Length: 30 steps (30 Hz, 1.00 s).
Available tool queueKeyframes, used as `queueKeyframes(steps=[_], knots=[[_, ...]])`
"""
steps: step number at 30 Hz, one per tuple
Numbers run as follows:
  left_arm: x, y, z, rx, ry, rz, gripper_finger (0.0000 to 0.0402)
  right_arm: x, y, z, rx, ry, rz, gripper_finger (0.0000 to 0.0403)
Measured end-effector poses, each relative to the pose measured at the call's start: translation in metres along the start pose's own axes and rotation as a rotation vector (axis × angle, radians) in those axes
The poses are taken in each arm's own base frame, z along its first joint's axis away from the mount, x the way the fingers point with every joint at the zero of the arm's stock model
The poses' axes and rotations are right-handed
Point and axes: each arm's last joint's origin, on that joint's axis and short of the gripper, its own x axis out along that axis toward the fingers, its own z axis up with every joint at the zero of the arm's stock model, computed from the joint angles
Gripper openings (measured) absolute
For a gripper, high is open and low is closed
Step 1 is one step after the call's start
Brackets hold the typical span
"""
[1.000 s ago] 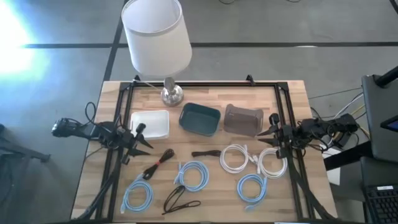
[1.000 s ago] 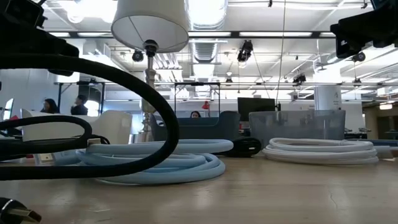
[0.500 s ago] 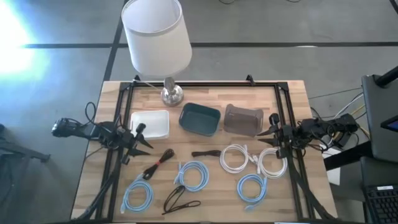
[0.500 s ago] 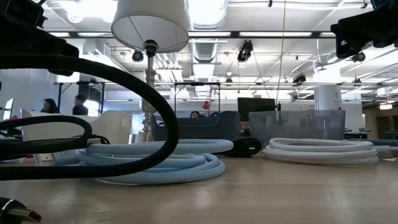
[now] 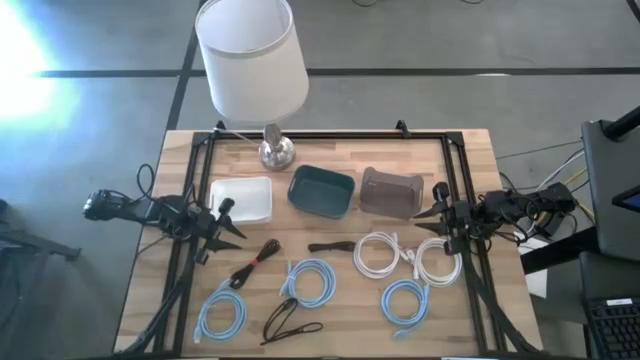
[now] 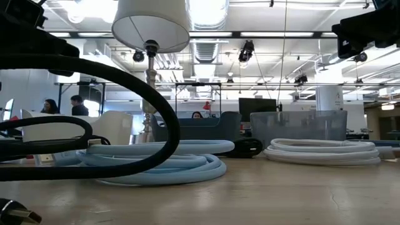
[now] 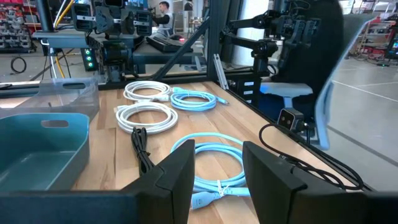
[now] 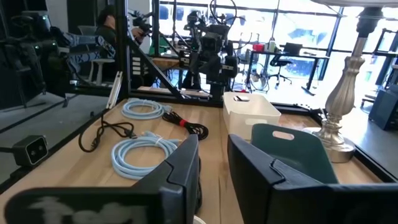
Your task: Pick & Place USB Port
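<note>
Several coiled cables lie flat on the wooden table (image 5: 330, 150): three light blue coils (image 5: 222, 315) (image 5: 310, 282) (image 5: 405, 300), two white coils (image 5: 378, 252) (image 5: 435, 262), and black cables (image 5: 255, 265) (image 5: 290, 322) (image 5: 330, 246). My left gripper (image 5: 228, 223) hovers open and empty at the table's left side, beside the white tray (image 5: 243, 200); it also shows in the left wrist view (image 7: 217, 168). My right gripper (image 5: 436, 220) hovers open and empty at the right side, above a white coil; it also shows in the right wrist view (image 8: 214, 162).
A white tray, a teal bin (image 5: 322, 191) and a grey translucent bin (image 5: 390, 192) stand in a row across the table's middle. A lamp (image 5: 252, 60) with a white shade stands at the far edge. A black frame (image 5: 458, 170) runs around the table. People sit in the room behind (image 6: 78, 105).
</note>
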Motion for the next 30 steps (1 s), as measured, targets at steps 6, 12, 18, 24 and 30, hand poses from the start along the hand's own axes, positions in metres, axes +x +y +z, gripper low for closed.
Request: queueKeyframes(steps=[6, 12, 18, 24, 30], knots=[[0.0000, 0.0000, 0.0001, 0.000, -0.001, 0.000, 0.0140, 0.0000, 0.0000, 0.0000, 0.001, 0.000, 0.000, 0.0083], [0.0000, 0.0000, 0.0000, 0.000, 0.000, 0.000, 0.0140, 0.0000, 0.0000, 0.0000, 0.001, 0.000, 0.000, 0.0072], [0.0000, 0.0000, 0.0001, 0.000, 0.000, 0.000, 0.0140, 0.0000, 0.0000, 0.0000, -0.001, 0.000, 0.000, 0.0068], [0.0000, 0.0000, 0.0001, 0.000, 0.000, 0.000, 0.0140, 0.0000, 0.0000, 0.0000, 0.000, 0.000, 0.000, 0.0078], [0.0000, 0.0000, 0.0001, 0.000, 0.000, 0.000, 0.0140, 0.0000, 0.0000, 0.0000, 0.001, 0.000, 0.000, 0.0086]])
